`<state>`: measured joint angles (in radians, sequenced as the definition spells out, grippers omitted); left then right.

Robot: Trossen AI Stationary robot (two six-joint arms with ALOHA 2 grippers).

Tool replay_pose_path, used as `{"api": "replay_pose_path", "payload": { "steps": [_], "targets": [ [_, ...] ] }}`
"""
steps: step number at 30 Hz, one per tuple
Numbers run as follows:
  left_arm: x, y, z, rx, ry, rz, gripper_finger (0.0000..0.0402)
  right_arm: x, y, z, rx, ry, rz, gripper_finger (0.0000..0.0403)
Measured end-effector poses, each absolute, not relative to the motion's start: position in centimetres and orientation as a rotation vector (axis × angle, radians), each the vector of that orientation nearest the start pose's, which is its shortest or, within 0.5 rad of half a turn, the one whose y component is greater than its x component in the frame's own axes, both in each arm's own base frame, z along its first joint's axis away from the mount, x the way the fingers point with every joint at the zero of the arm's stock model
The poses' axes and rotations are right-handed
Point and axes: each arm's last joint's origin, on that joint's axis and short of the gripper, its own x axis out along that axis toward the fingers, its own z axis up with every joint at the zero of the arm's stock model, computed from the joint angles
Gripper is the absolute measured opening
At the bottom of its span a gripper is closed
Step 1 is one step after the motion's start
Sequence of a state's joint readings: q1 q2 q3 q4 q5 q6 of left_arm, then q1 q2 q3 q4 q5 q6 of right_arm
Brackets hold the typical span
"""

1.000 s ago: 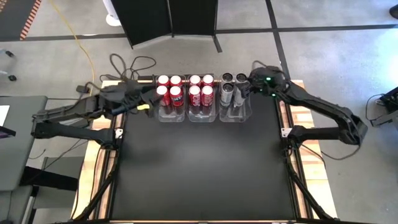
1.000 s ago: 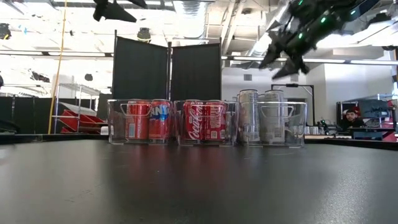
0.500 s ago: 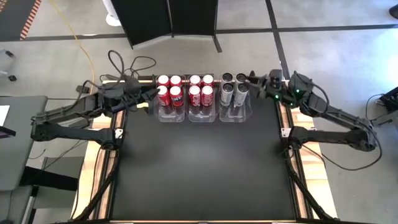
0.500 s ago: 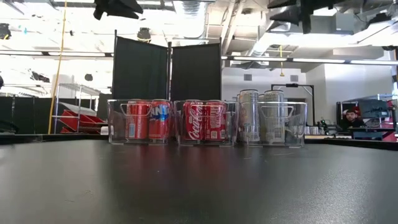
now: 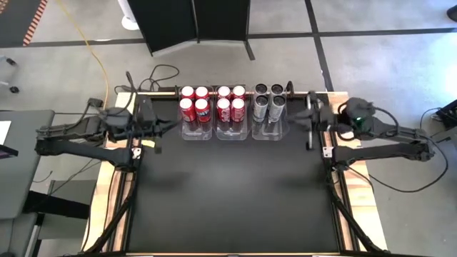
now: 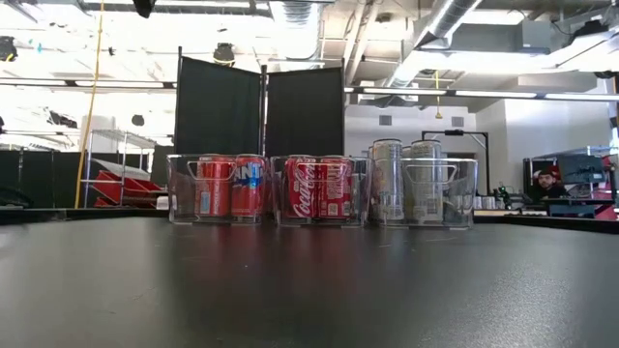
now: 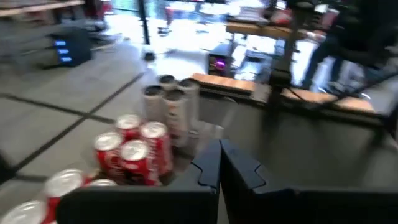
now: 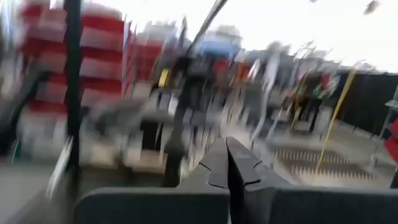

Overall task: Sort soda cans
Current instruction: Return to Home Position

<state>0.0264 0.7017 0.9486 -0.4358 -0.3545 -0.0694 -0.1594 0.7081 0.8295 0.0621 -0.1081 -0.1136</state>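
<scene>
Twelve soda cans (image 5: 230, 104) are standing upright in three clear bins, which are sitting side by side in a row along the far edge of the black table (image 5: 228, 200).

1. The left bin (image 5: 194, 135) is holding the left red cans (image 5: 194, 106): four, with pale tops, packed two by two and touching.
2. The middle bin (image 5: 232, 135) is holding the middle red cans (image 5: 230, 113): four, also packed two by two.
3. The right bin (image 5: 270, 135) is holding the silver cans (image 5: 268, 101): four, with dark tops. In the low view they are rising higher than the red ones.
4. The left gripper (image 5: 171, 126) is hanging just beside the outer side of the left bin, near the table's left edge. Its fingers (image 7: 208, 168) are pressing together with nothing between them.
5. The right gripper (image 5: 293, 119) is hanging just beside the outer side of the right bin, near the table's right edge. Its fingers (image 8: 217, 163) are likewise meeting tip to tip and carrying nothing.
6. A person (image 6: 547, 181) is showing in the room beyond the table, at the far right of the low view.
</scene>
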Motion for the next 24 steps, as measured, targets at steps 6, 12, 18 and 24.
{"api": "replay_pose_path", "payload": {
  "steps": [6,12,18,24],
  "targets": [
    [14.8,1.3,33.1,-0.087,0.309,0.367,0.0001,15.2,-1.8,35.7,-0.225,0.071,-0.045,0.0002],
    [15.8,0.9,32.9,0.06,0.177,0.322,0.0,15.0,-1.3,37.0,-0.248,-0.05,-0.046,0.0001],
    [15.2,0.9,33.2,0.179,0.036,0.276,0.0,13.2,0.6,36.9,-0.368,-0.094,0.33,0.0],
    [14.8,0.8,27.8,0.167,-0.004,0.251,0.0,13.4,0.7,34.8,-0.311,-0.13,0.278,0.0]
  ]
}}
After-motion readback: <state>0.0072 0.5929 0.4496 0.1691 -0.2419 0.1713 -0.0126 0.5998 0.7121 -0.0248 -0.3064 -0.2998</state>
